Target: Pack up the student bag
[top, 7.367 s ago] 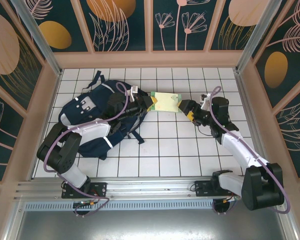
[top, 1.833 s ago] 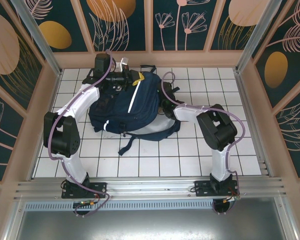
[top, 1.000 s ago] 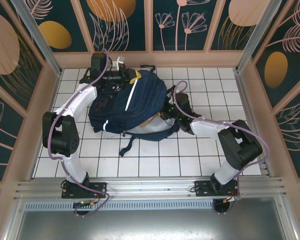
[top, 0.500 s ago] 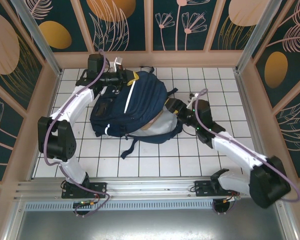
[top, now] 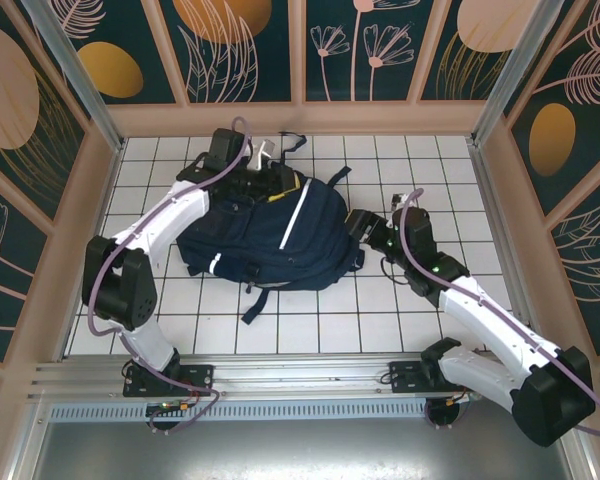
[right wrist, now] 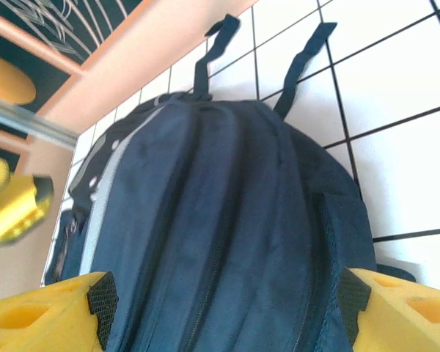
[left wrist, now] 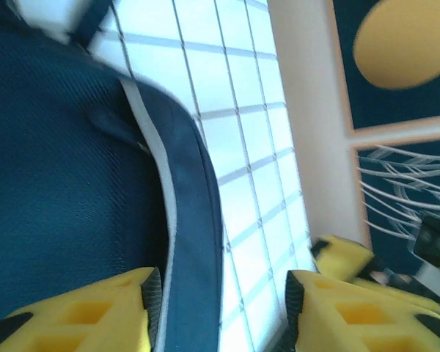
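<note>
Seemingly woven navy student bag (top: 270, 235) (domed)

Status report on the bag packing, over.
Left gripper jaws open over student bag edge. Right gripper jaws open, facing bag. Bag lies on table. Nothing blocking.

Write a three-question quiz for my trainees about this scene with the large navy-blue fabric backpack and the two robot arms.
1. True or false: the large navy-blue fabric backpack lies on the white tiled table.
2. Fill in: the right gripper has fingers coloured ____.
3. Which gripper is at the backpack's far end, nearest the back wall? A) left gripper B) right gripper

Key: 1 true; 2 yellow; 3 A.
</note>
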### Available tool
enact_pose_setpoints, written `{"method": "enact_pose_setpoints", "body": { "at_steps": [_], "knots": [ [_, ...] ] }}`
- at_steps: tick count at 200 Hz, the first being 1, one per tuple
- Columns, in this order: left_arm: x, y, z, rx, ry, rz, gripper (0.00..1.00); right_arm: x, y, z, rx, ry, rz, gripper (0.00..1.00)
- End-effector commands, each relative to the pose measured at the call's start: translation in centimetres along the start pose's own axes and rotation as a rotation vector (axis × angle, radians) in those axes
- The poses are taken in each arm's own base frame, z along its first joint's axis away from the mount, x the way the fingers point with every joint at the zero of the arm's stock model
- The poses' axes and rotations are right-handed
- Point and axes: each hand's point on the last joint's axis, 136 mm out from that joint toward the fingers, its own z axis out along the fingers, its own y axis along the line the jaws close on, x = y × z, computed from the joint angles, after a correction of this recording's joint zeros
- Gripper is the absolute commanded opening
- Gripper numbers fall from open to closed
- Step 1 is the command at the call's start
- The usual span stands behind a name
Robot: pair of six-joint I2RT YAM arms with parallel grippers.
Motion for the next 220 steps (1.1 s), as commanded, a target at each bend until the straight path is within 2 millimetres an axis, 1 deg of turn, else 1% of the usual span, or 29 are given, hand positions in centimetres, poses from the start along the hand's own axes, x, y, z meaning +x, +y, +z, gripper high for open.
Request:
{"method": "enact_pose_setpoints", "body": {
  "at_steps": [1, 11, 18, 22, 25, 29, 36, 45, 47, 51, 57, 59, 62, 67, 83, 98, 112, 124, 141, 159, 181, 189, 201, 220],
  "knots": [
    [-2.8, -2.4, -6.9, -0.146, -0.249, 0.208, 0.58, 0.7, 1.3, -0.7, -0.024, 0.024, -0.105, 0.8],
    [-2.9, -2.5, -8.8, -0.178, -0.328, 0.228, 0.69, 1.0, 1.3, -0.6, -0.02, 0.039, -0.125, 0.79],
    [-2.3, -2.2, -9.6, -0.191, -0.354, 0.233, 0.76, 1.4, 1.7, -0.6, -0.038, 0.059, -0.142, 0.78],
    [-2.0, -1.9, -9.9, -0.198, -0.367, 0.225, 0.83, 1.8, 2.0, -0.5, -0.052, 0.072, -0.153, 0.77],
    [-1.6, -1.7, -10.1, -0.201, -0.368, 0.218, 0.95, 2.1, 2.3, -0.6, -0.064, 0.082, -0.161, 0.77],
    [-1.1, -1.5, -10.2, -0.197, -0.36, 0.213, 0.98, 2.4, 2.6, -0.6, -0.079, 0.093, -0.173, 0.76],
    [0.2, -0.9, -9.9, -0.192, -0.325, 0.206, 0.98, 3.2, 3.2, -0.5, -0.096, 0.112, -0.195, 0.74],
    [2.0, 0.7, -9.3, -0.185, -0.277, 0.149, 0.99, 4.2, 4.0, -0.4, -0.113, 0.134, -0.231, 0.73],
    [2.3, 0.8, -9.2, -0.169, -0.272, 0.133, 0.99, 4.5, 4.2, -0.4, -0.116, 0.137, -0.239, 0.73],
    [3.3, 1.9, -8.9, -0.149, -0.254, 0.084, 0.98, 5.0, 4.4, -0.3, -0.117, 0.147, -0.255, 0.73],
    [4.3, 2.8, -8.6, -0.106, -0.248, 0.022, 0.99, 5.8, 4.8, -0.2, -0.121, 0.163, -0.277, 0.72],
    [4.2, 2.6, -8.8, -0.084, -0.256, 0.011, 0.99, 6.0, 4.9, -0.1, -0.123, 0.167, -0.283, 0.72],
    [5.3, 3.8, -8.4, -0.082, -0.24, -0.027, 0.98, 6.4, 5.1, -0.1, -0.124, 0.176, -0.293, 0.71],
    [6.1, 4.7, -8.3, -0.069, -0.24, -0.068, 0.98, 7.1, 5.5, 0.0, -0.13, 0.194, -0.309, 0.7],
    [7.6, 5.8, -9.0, -0.081, -0.274, -0.065, 0.98, 8.5, 5.9, 0.4, -0.101, 0.217, -0.364, 0.7],
    [8.6, 6.2, -10.3, -0.108, -0.314, -0.035, 0.99, 9.0, 5.6, 0.8, -0.057, 0.237, -0.377, 0.69],
    [9.8, 6.6, -10.9, -0.12, -0.318, -0.02, 0.98, 9.3, 5.5, 1.2, -0.033, 0.265, -0.373, 0.69],
    [10.9, 7.7, -11.0, -0.16, -0.301, -0.012, 0.99, 9.5, 5.3, 1.5, -0.008, 0.284, -0.353, 0.69],
    [12.4, 10.0, -10.3, -0.226, -0.253, -0.043, 0.98, 9.0, 4.6, 2.1, 0.069, 0.275, -0.305, 0.67],
    [13.2, 10.9, -9.6, -0.198, -0.26, -0.114, 0.98, 9.6, 5.5, 2.5, 0.038, 0.306, -0.286, 0.65],
    [13.0, 11.7, -9.2, -0.2, -0.281, -0.177, 0.98, 10.7, 7.1, 2.6, -0.046, 0.352, -0.25, 0.63],
    [13.0, 11.9, -9.0, -0.197, -0.282, -0.201, 0.97, 11.4, 7.6, 2.4, -0.084, 0.382, -0.236, 0.63],
    [13.1, 12.0, -8.9, -0.198, -0.281, -0.234, 0.96, 11.6, 7.4, 2.3, -0.074, 0.381, -0.214, 0.62],
    [13.0, 12.6, -9.4, -0.221, -0.323, -0.3, 0.96, 11.6, 6.7, 2.1, -0.055, 0.362, -0.187, 0.6]
  ]
}}
